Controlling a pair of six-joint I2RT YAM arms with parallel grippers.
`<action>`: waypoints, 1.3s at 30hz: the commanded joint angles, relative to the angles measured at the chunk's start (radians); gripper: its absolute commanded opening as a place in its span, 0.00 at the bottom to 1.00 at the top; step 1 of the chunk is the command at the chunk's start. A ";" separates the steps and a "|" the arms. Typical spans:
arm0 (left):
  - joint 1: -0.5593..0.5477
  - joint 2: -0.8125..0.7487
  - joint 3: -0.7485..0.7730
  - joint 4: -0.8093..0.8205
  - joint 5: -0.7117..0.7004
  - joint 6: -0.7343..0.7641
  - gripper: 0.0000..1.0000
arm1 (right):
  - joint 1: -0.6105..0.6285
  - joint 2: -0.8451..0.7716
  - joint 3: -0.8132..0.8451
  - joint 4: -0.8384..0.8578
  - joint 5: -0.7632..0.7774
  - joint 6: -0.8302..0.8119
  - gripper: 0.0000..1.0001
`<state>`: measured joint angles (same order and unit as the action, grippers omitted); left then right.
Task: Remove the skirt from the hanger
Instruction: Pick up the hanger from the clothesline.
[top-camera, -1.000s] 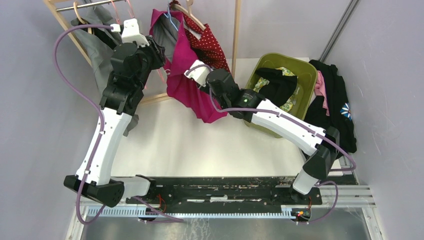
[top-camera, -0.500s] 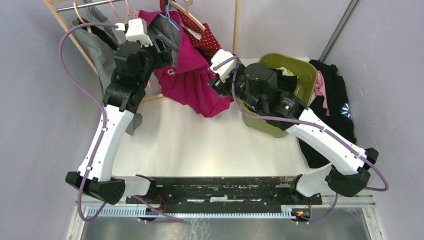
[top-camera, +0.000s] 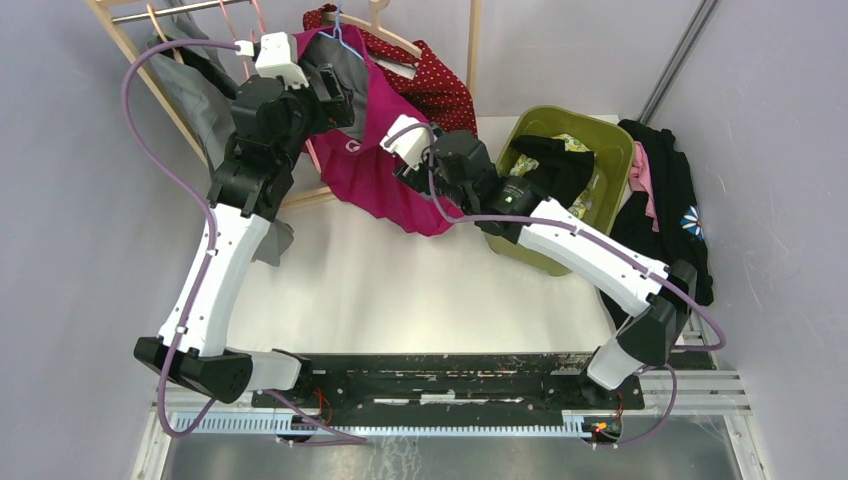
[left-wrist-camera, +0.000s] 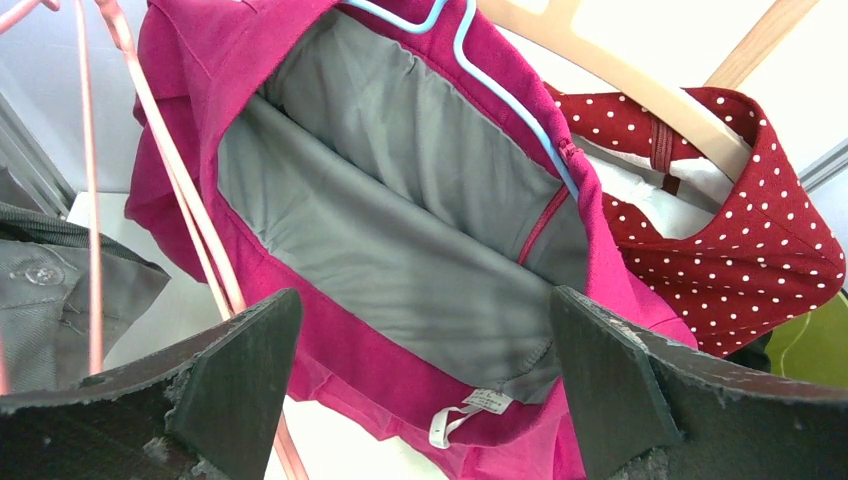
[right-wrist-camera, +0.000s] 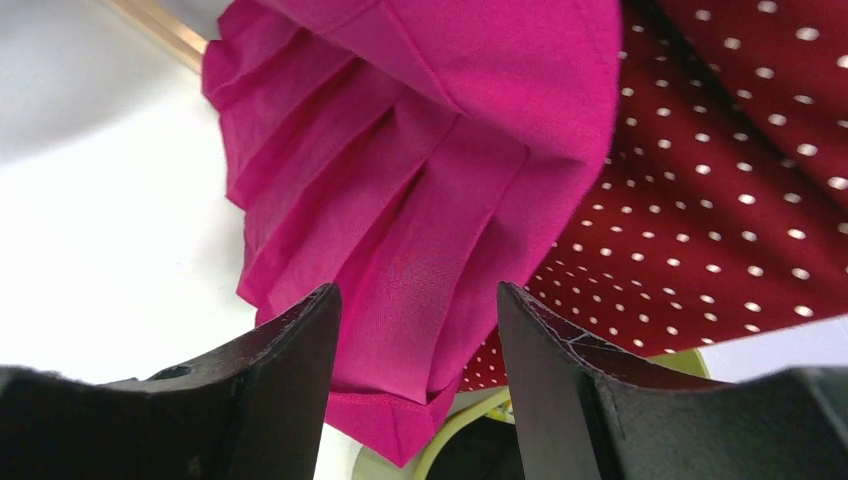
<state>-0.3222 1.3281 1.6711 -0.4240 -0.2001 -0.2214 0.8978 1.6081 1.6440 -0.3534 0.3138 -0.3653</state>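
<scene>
White table (top-camera: 400, 290), hanger (left-wrist-camera: 505, 95) half inside skirt (left-wrist-camera: 170, 60)

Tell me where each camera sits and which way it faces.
Top external: above and behind the bases, looking down on table, both arms, pink skirt.
Left wrist: on the left arm, facing the skirt's open waist; own open jaws below.
Right wrist: on the right arm, facing the skirt's hem; own jaws apart.
Shared: all see the skirt.

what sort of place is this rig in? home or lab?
Probably a lab cell staged as a laundry corner: a wooden clothes rack hung with a magenta skirt, an olive laundry basket of clothes, and bare grey walls around a white table.
</scene>
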 joint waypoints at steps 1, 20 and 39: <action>0.000 -0.006 0.027 0.030 0.002 0.055 0.99 | -0.017 -0.053 0.014 0.078 0.064 -0.009 0.64; 0.000 -0.002 -0.005 0.048 0.016 0.035 0.99 | -0.063 -0.094 -0.091 0.209 0.242 -0.068 0.62; 0.001 0.063 0.041 0.092 0.122 -0.076 0.99 | -0.046 -0.030 -0.124 0.081 -0.226 0.137 0.52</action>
<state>-0.3222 1.3556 1.6638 -0.3916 -0.1226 -0.2295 0.7673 1.6615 1.5318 -0.2543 0.2775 -0.2817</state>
